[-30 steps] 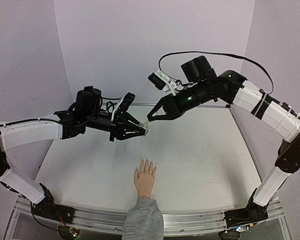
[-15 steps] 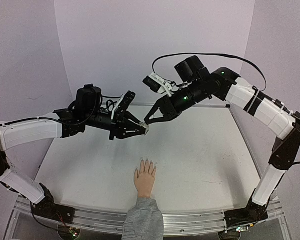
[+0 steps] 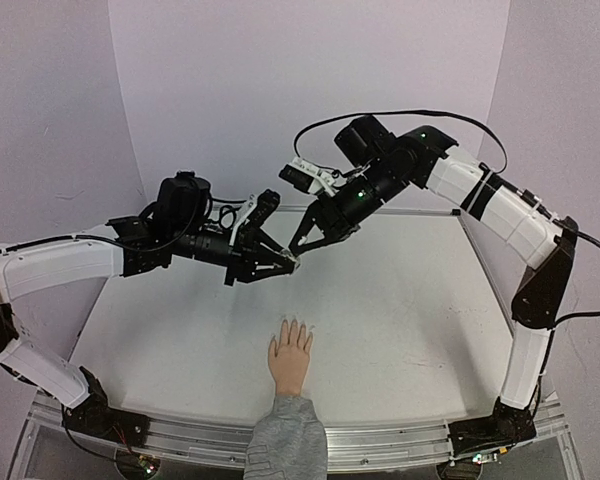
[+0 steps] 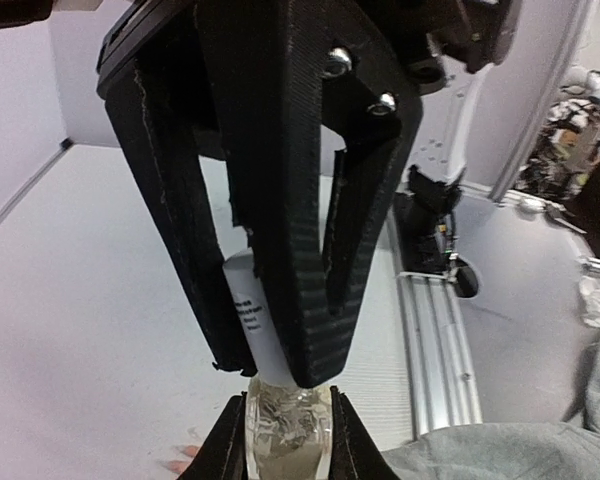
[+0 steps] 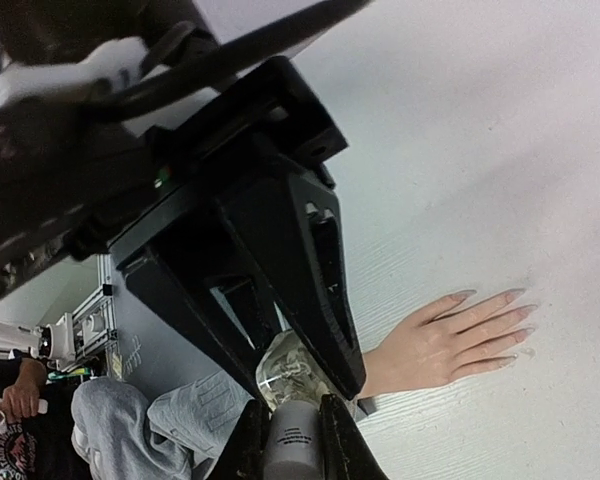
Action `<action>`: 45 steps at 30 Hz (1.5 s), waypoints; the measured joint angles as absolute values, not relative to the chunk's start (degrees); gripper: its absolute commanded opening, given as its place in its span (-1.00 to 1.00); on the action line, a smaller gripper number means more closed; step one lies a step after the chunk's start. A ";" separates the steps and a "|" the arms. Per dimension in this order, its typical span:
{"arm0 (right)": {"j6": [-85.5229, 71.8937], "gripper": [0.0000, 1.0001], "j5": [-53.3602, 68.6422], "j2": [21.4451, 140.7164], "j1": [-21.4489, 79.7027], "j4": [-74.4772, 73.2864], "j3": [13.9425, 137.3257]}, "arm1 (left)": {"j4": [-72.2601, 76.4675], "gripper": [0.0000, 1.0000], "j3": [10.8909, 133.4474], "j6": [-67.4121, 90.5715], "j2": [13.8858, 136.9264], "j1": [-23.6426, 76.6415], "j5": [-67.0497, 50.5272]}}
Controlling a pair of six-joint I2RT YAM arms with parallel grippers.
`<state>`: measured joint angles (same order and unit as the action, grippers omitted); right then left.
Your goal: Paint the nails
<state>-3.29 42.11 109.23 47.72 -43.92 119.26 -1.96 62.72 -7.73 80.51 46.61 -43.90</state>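
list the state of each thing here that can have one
left gripper: shut on the bottle
right gripper: shut on the cap
bottle: in the air, off the table
cap: looks seated on the bottle
hand: flat on the table, palm down, fingers slightly spread
nails: pale, no paint visible

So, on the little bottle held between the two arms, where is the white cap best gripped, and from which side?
Grip the white cap on its round side wall, coming along its axis from its top end. The left hand clamps the clear glass body, so only that end is free. The right hand grips it this way.
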 measured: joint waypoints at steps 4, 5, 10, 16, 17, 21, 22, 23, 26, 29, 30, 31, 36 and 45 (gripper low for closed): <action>-8.21 -0.99 37.50 109.54 47.05 -43.09 117.71 | -4.56 -1.00 63.35 -10.57 80.36 50.85 -27.88; -10.02 -1.00 36.47 109.27 47.00 -41.98 116.62 | -4.86 -1.00 63.35 -11.03 80.44 51.96 -23.66; -23.33 -0.95 27.24 109.34 47.00 -35.59 112.18 | -3.07 -1.00 63.37 -15.33 84.01 55.24 -5.69; -36.03 -0.90 17.08 109.56 46.98 -28.40 108.81 | 4.34 -1.00 62.96 -16.08 88.82 56.40 6.31; -37.12 -0.88 16.32 109.49 47.03 -27.46 108.84 | 5.45 -1.00 62.74 -15.81 88.82 56.40 7.46; -40.18 -0.64 13.61 109.47 47.64 -24.77 108.88 | 10.79 -1.00 60.45 -14.46 88.75 56.40 10.09; -40.36 -0.56 13.17 109.54 47.86 -24.71 108.86 | 11.88 -1.00 59.66 -14.09 88.66 56.42 10.17; -40.40 -0.46 12.84 109.62 48.07 -24.71 108.88 | 12.73 -1.00 58.96 -13.76 88.51 56.42 10.20; -40.07 -0.22 12.60 109.84 48.71 -24.16 108.88 | 14.76 -1.00 57.56 -13.04 87.85 56.60 9.72; -39.05 -0.06 12.86 109.82 48.95 -23.03 108.90 | 16.38 -1.00 56.66 -12.49 87.00 57.19 9.26; -38.72 0.00 13.10 109.82 48.95 -22.48 108.92 | 17.15 -1.00 56.42 -12.10 86.74 57.52 9.17; -38.44 0.07 13.30 109.82 48.95 -22.22 108.90 | 17.54 -1.00 56.31 -11.92 86.52 57.76 9.13; -36.77 0.57 14.06 107.63 48.53 -21.50 107.39 | 21.02 -1.00 55.44 -10.00 85.78 58.19 8.64; -31.88 0.97 20.29 100.33 44.77 -22.20 103.96 | 24.62 -1.00 54.59 -1.41 83.29 52.77 0.34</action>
